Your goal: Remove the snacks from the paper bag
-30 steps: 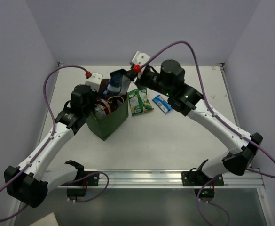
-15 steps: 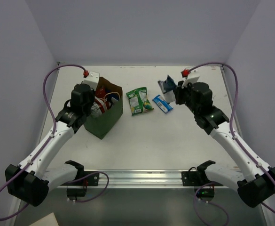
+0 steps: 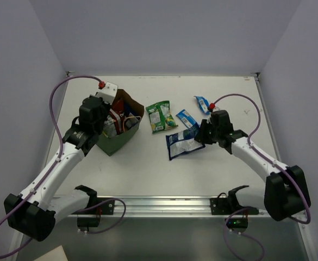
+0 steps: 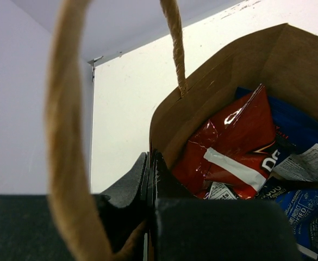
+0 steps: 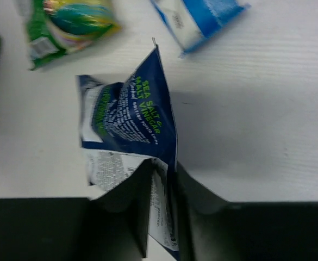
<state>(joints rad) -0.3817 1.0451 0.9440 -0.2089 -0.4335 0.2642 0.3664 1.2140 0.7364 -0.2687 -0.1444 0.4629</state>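
The dark green paper bag (image 3: 120,138) stands left of centre with its mouth open. My left gripper (image 3: 105,120) is shut on its left wall (image 4: 164,122), one tan handle (image 4: 66,136) looped in front of the camera. Inside lie the red-orange chip bag (image 4: 229,152) and blue packets (image 4: 305,185). My right gripper (image 3: 201,137) is low over the table, letting go of the edge of a blue-and-white packet (image 3: 181,144), which rests on the table (image 5: 129,117). A green packet (image 3: 160,116), a small blue-and-white packet (image 3: 187,119) and a small blue bar (image 3: 202,102) lie nearby.
The green packet (image 5: 74,22) and the small blue-and-white packet (image 5: 199,19) lie just beyond the one being let go in the right wrist view. The white table (image 3: 148,174) is walled by purple panels, with a metal rail (image 3: 164,204) along its near edge.
My right gripper carried the blue-and-white packet from above the bag out to the right, then down to the table near the other packets. The bag has shifted slightly; the left grip stays.
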